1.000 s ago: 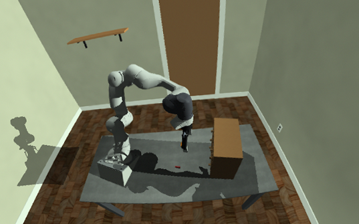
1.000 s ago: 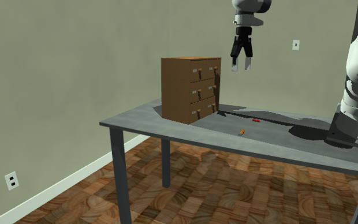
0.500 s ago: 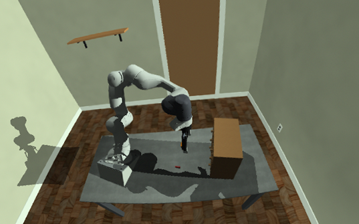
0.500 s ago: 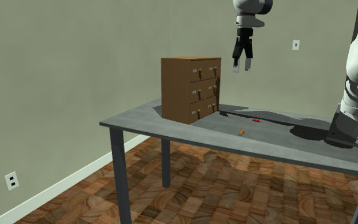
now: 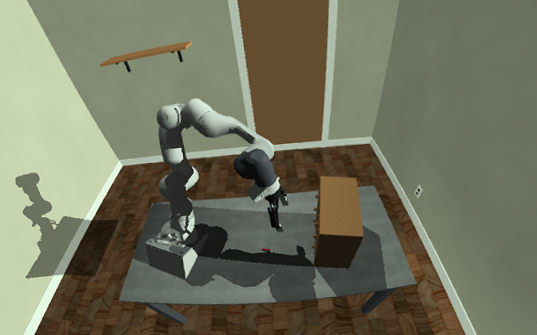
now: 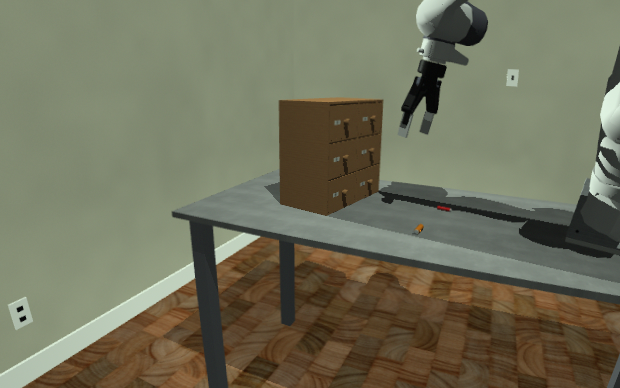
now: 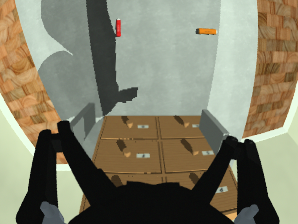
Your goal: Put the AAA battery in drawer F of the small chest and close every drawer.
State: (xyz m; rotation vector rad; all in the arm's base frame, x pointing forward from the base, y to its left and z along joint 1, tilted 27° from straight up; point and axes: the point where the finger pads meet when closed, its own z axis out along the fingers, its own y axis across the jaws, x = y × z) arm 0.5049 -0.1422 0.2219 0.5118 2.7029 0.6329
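Note:
A small red battery (image 5: pixel 265 249) (image 6: pixel 444 208) (image 7: pixel 118 28) lies on the table. An orange battery (image 6: pixel 419 228) (image 7: pixel 206 31) lies apart from it and looks slightly larger; I see no readable size marking on either. The wooden chest (image 5: pixel 340 207) (image 6: pixel 304 155) stands upright. Its six drawers, in two columns of three, look pushed in, each with a knob and a small label; the letters are too small to read. My gripper (image 5: pixel 281 215) (image 6: pixel 414 131) (image 7: pixel 148 115) is open and empty, high above the table, in front of the chest's knob side.
The grey table (image 5: pixel 250 293) (image 6: pixel 240 222) (image 7: pixel 170 75) carries the chest near one end and the robot's base (image 5: pixel 169 258) near the other. The arm's shadow crosses the table beside the red battery. A wall shelf (image 5: pixel 147 54) hangs well behind the arm.

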